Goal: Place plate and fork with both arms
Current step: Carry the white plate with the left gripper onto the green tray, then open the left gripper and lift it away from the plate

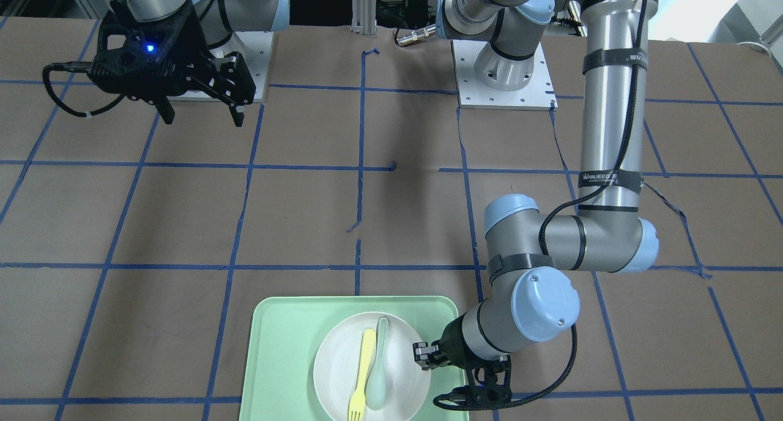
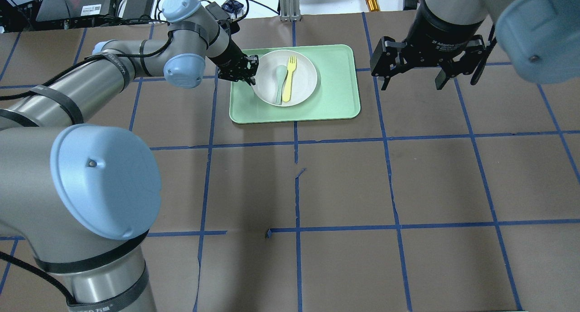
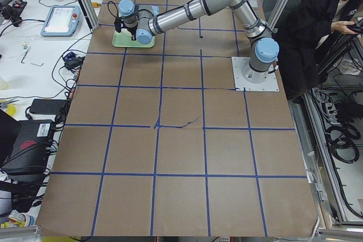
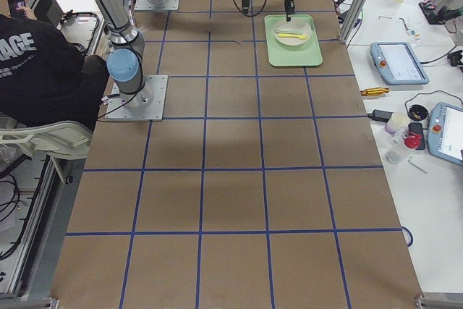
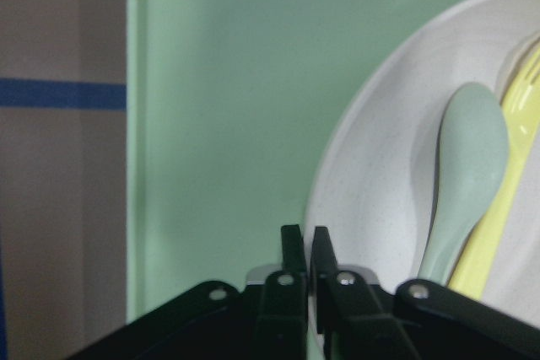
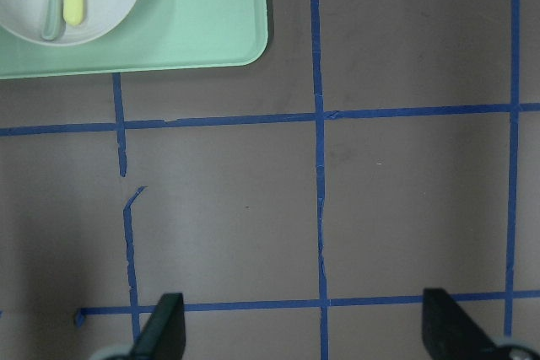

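Nearest: brown paper-covered table [image 2: 344,185] crossed by blue tape lines. Farther on, to the right, raised above bare table: right gripper [image 2: 428,81], fingers spread wide, well apart from the tray. At the far end: mint-green tray [image 2: 335,103], with the off-white plate [image 2: 303,83] lying in it. In the plate, side by side and touching: yellow fork [image 2: 288,78] and pale green spoon [image 2: 279,83]. At the plate's left rim: left gripper [image 2: 250,76], fingers pinched together on that rim.
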Available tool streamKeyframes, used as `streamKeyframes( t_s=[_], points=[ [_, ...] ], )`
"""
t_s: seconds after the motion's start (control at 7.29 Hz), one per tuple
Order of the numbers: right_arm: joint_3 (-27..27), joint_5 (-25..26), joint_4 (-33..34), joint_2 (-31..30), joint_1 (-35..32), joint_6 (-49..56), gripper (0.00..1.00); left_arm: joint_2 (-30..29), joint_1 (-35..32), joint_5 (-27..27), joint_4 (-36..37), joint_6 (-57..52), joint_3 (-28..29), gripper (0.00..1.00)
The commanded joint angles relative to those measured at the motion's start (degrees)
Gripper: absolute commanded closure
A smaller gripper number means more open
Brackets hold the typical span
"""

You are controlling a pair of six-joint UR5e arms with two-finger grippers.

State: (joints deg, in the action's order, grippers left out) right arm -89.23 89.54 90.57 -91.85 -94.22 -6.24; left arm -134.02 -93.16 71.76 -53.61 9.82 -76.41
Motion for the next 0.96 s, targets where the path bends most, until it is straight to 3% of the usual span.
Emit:
streamKeyframes(
  t_s=[0.0, 0.27, 0.55, 0.82],
  points=[
    [0.0, 0.0, 0.0, 0.0, 0.0, 0.0, 0.00, -1.5, -1.1, 1.3, 1.1, 2.0, 1.3, 1.00],
    [0.0, 0.0, 0.0, 0.0, 0.0, 0.1, 0.00, 1.8, -1.0, 2.1, 7.8, -1.7, -2.7, 0.00],
    [0.0, 0.1, 0.0, 0.0, 0.0, 0.1, 0.00, 8.7, 0.0, 6.5, 3.5, -5.8, -5.1, 0.00],
    [0.0, -0.1, 0.0, 0.0, 0.0, 0.0, 0.00, 20.2, -0.5, 14.2, -12.7, -5.9, -4.6, 0.00]
  ],
)
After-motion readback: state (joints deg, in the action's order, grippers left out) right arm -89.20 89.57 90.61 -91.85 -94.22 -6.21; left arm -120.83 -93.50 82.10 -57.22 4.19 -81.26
